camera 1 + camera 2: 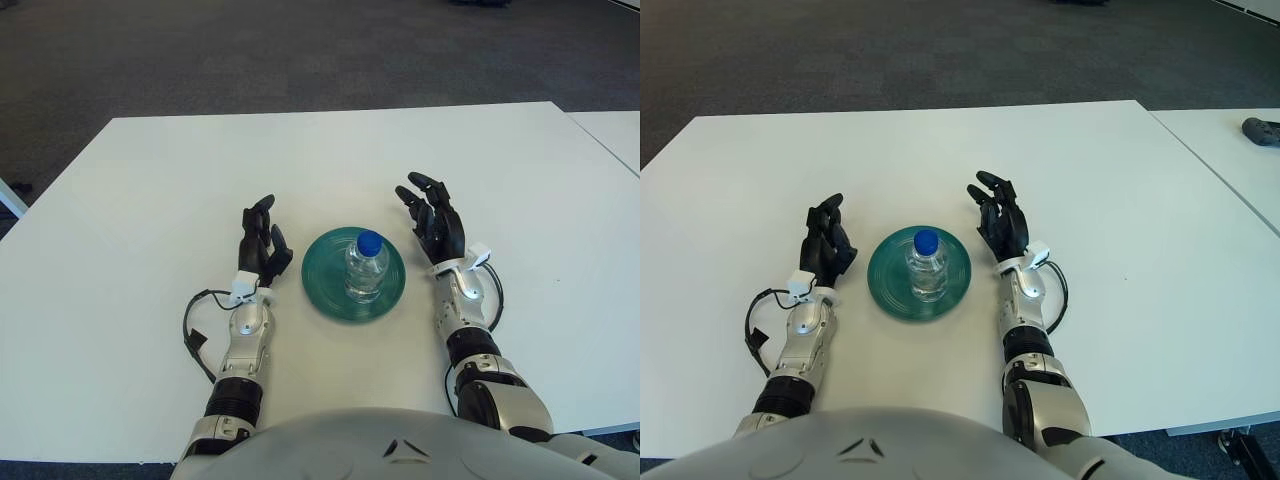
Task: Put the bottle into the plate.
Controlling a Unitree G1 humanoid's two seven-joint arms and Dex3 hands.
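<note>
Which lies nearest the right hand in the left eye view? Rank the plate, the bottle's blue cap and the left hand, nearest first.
From the right hand, open at the plate's right:
1. Plate, its rim just to the hand's left.
2. Bottle's blue cap, over the plate's middle.
3. Left hand, beyond the plate's left side.

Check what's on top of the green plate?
A clear bottle with a blue cap stands upright on the green plate, near its middle. The plate surface under the bottle's base is hidden. Neither hand touches it.

Bare table (330, 160) surrounds plate (325, 285) holding upright bottle (367, 267).
</note>
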